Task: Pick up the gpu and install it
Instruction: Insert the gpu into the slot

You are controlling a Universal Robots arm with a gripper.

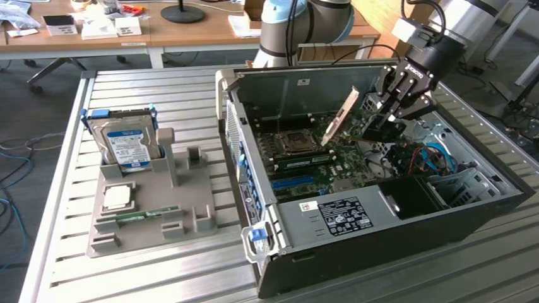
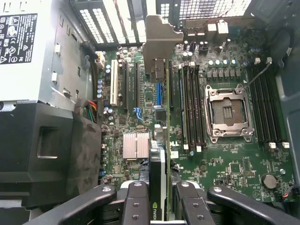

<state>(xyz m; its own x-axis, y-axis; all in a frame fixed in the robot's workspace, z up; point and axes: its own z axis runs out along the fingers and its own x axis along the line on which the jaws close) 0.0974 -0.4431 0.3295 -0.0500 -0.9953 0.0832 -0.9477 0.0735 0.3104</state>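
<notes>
My gripper (image 1: 385, 123) is inside the open computer case (image 1: 252, 208), shut on the gpu (image 1: 341, 118). The gpu is a thin dark card with a silver bracket at its far end. In the exterior view it hangs tilted above the green motherboard (image 1: 337, 167), beside the processor socket (image 1: 295, 140). In the wrist view the gpu (image 2: 158, 161) shows edge-on between the black fingers (image 2: 136, 201), and its bracket (image 2: 157, 44) reaches toward the case's rear slots. It runs along the expansion slots (image 2: 126, 86) on the motherboard (image 2: 225, 164). I cannot tell whether it touches a slot.
A grey holder (image 1: 151, 211) on the slatted table at the exterior view's left carries a silver hard drive (image 1: 128, 146), a processor chip (image 1: 118, 197) and a green memory stick (image 1: 139, 214). The power supply (image 1: 337, 218) and black drive bay (image 2: 42, 150) close in beside the card.
</notes>
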